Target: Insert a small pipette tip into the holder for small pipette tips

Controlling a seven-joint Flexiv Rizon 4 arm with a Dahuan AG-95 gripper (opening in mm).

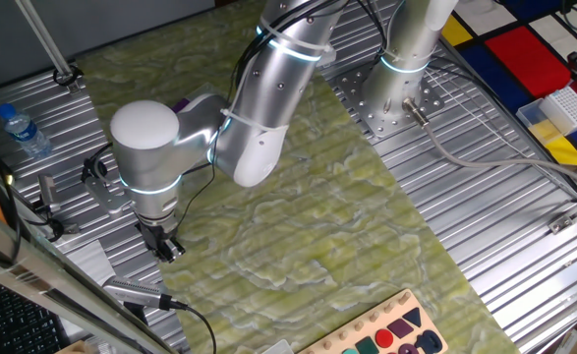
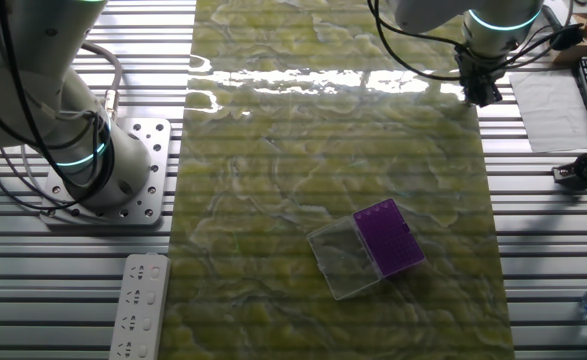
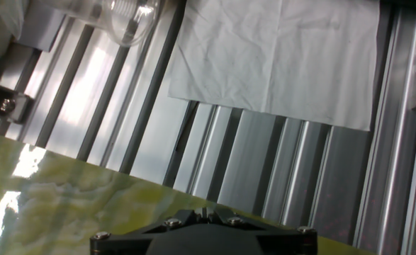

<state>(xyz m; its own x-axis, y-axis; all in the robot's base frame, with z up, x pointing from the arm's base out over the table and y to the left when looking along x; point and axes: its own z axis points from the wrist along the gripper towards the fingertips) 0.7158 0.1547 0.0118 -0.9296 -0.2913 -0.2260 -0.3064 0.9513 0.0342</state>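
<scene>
One gripper (image 2: 482, 93) hangs at the upper right of the frame, its fingers apparently together, maybe pinching a tip; the purple holder (image 2: 388, 238) lies well apart, lower centre on the counter (image 2: 273, 200).

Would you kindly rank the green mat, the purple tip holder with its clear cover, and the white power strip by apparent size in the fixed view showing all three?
1. Green mat, by far the largest.
2. Purple tip holder with its clear cover.
3. White power strip, cut off by the frame edge, so this rank is unsure.
</scene>
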